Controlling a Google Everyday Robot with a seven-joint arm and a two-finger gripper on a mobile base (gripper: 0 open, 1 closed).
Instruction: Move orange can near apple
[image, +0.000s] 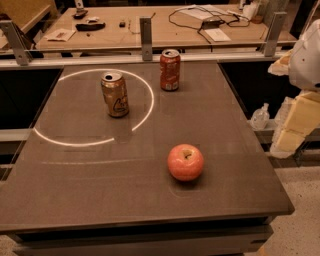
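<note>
The orange can (115, 94) stands upright on the dark table (75, 170), left of centre and towards the back. It is golden-orange with a dark emblem and a silver top. The apple (185, 162) is round and reddish-orange and sits nearer the front, right of centre. A wide stretch of table lies between the two. My gripper is partly in view. A white part of my arm (306, 55) and the gripper's yellowish fingers show at the right edge, off the table and apart from both things.
A red can with white print (170, 70) stands at the back, right of the orange can. A bright ring of light (150, 100) lies on the table. A rail with posts (146, 37) borders the back edge, with a cluttered wooden desk (165, 25) behind.
</note>
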